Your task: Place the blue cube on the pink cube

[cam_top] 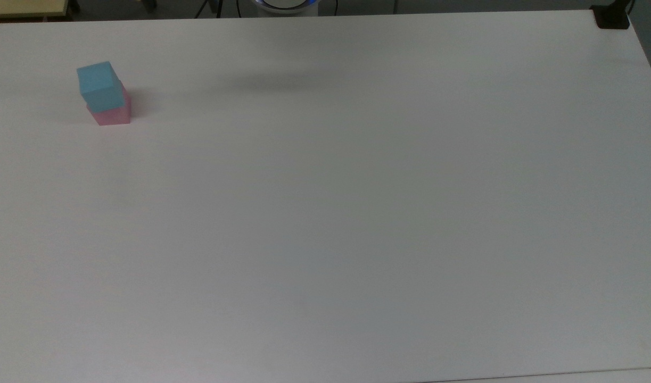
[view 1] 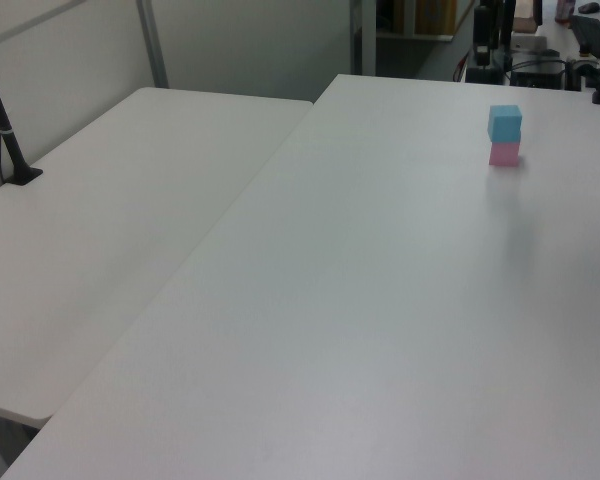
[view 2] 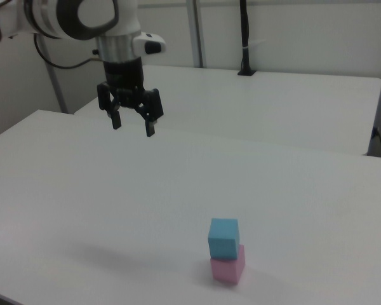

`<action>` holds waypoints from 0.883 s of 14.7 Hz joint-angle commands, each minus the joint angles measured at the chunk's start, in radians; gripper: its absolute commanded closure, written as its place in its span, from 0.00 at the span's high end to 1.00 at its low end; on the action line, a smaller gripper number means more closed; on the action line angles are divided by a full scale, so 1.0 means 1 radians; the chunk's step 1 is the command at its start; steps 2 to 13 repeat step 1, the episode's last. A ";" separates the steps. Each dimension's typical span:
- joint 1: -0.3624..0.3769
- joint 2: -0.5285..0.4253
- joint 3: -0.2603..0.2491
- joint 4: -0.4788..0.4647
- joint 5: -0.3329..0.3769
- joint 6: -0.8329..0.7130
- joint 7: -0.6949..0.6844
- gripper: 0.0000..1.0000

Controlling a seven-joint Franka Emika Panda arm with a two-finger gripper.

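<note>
The blue cube (cam_top: 99, 85) rests on top of the pink cube (cam_top: 112, 113), slightly offset and turned, near the top view's upper left. The same stack shows in the left view at the far right, blue cube (view 1: 504, 122) over pink cube (view 1: 504, 153), and in the right view near the bottom, blue cube (view 2: 223, 237) over pink cube (view 2: 228, 266). My gripper (view 2: 133, 127) hangs high above the table in the right view, up and to the left of the stack, fingers open with nothing between them.
The white table (cam_top: 357, 213) spreads wide around the stack. A second white table (view 1: 110, 220) adjoins it on the left view's left. A black post mount (cam_top: 611, 17) sits at the top view's upper right corner.
</note>
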 commanded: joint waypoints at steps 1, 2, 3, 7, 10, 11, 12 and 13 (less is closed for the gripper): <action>-0.040 -0.019 0.035 0.016 -0.010 -0.019 0.035 1.00; -0.040 -0.019 0.035 0.016 -0.010 -0.019 0.035 1.00; -0.040 -0.019 0.035 0.016 -0.010 -0.019 0.035 1.00; -0.040 -0.019 0.035 0.016 -0.010 -0.019 0.035 1.00; -0.040 -0.019 0.035 0.016 -0.010 -0.019 0.035 1.00; -0.040 -0.019 0.035 0.016 -0.010 -0.019 0.035 1.00; -0.040 -0.019 0.035 0.016 -0.010 -0.019 0.035 1.00; -0.040 -0.019 0.035 0.016 -0.010 -0.019 0.035 1.00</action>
